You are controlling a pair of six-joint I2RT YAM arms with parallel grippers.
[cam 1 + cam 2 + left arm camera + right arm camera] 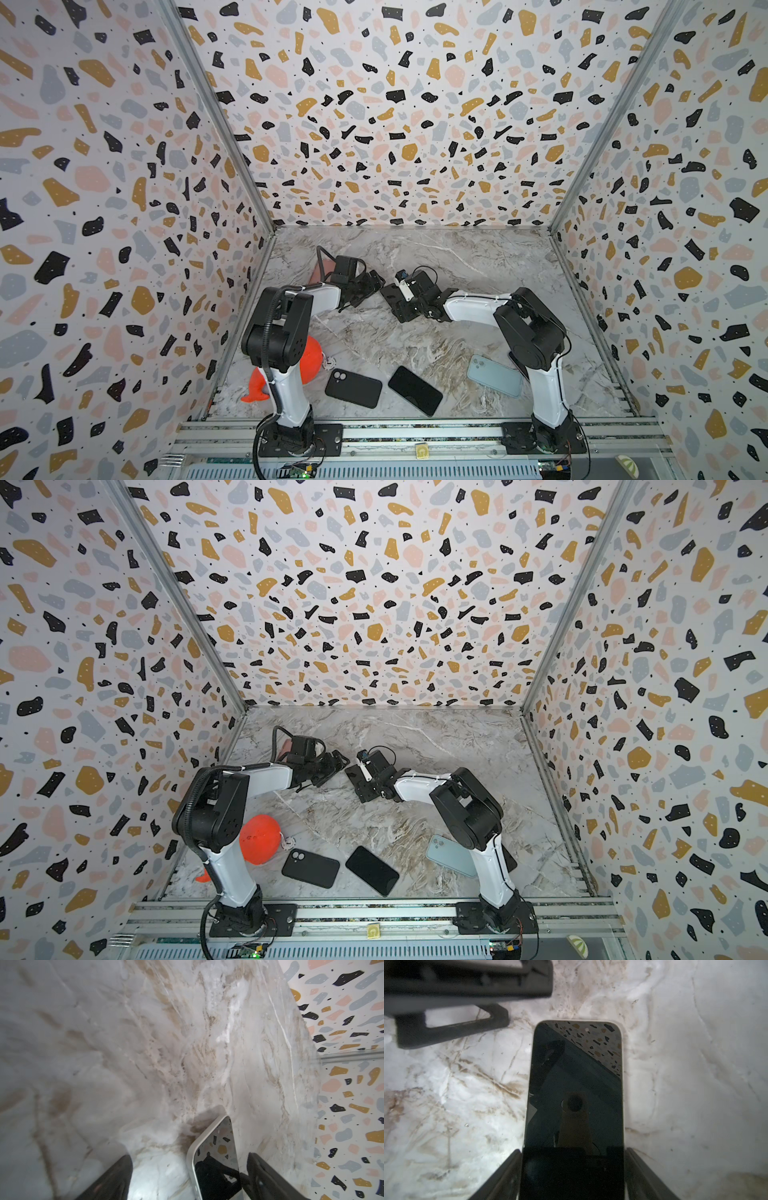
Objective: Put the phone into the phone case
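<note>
- The right gripper (573,1169) holds a phone (576,1084) by its two long sides, one finger (500,1176) on each side.
- The phone sticks straight out past the fingertips, screen up, just over the table (685,1064).
- The left gripper (187,1176) is spread wide. The phone's end sits between its fingers, beside one finger (268,1176), and I cannot tell if they touch.
- A black case (353,388) lies well behind both grippers, near the arm bases, beside a dark phone (414,390) and a blue-green phone or case (494,376).
- The phone could slip, I think, because only its near end is pinched.
- If the left fingers shut crooked, they could twist the phone loose.
- The wrong case might get picked, as the things look alike.
</note>
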